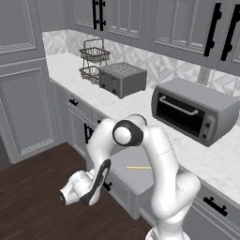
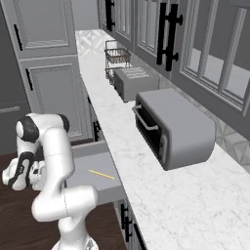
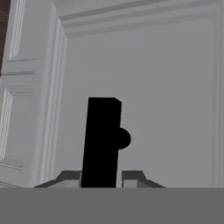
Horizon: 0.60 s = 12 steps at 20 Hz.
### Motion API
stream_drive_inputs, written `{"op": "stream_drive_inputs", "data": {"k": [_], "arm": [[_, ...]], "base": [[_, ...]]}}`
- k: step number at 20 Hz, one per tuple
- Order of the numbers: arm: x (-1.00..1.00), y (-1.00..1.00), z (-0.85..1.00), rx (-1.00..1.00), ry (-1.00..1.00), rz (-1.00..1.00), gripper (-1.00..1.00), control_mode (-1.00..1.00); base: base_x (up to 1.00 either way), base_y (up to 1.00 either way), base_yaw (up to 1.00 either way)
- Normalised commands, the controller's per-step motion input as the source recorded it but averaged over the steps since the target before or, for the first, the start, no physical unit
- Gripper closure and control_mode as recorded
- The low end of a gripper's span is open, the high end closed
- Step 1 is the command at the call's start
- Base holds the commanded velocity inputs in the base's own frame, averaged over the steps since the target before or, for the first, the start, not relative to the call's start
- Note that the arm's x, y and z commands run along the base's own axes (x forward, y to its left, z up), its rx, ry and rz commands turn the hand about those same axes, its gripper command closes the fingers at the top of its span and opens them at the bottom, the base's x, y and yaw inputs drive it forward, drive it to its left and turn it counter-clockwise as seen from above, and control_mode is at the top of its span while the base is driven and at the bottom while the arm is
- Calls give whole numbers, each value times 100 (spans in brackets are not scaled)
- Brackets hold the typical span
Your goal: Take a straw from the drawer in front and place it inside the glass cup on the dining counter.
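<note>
The grey drawer (image 1: 136, 180) stands pulled out from under the worktop. The thin yellow straw (image 1: 138, 167) lies flat on its floor, and shows again from the other side as the straw (image 2: 101, 174) in the drawer (image 2: 90, 163). My gripper (image 1: 106, 181) is low at the drawer front. In the hand view my gripper (image 3: 101, 177) has its two fingertips (image 3: 70, 177) close on either side of the black bar handle (image 3: 103, 140). Contact with the handle is unclear. The glass cup and the dining counter are out of view.
On the marble worktop (image 1: 211, 161) behind the drawer stand a toaster oven (image 1: 194, 110), a toaster (image 1: 123, 78) and a wire basket (image 1: 93, 61). A tall grey cabinet (image 1: 21, 93) is at the left. Dark wood floor (image 1: 33, 197) lies in front.
</note>
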Motion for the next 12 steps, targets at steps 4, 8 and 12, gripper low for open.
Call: {"op": "stream_drive_inputs", "data": {"k": [4,8,12], "arm": [[-17,23,66,29,13,0,-100,-100],[-3,0,94,65,32,5,-100,-100],[0,0,88,75,40,6,-100,-100]], "base": [[0,0,0],[0,0,0],[0,0,0]]}}
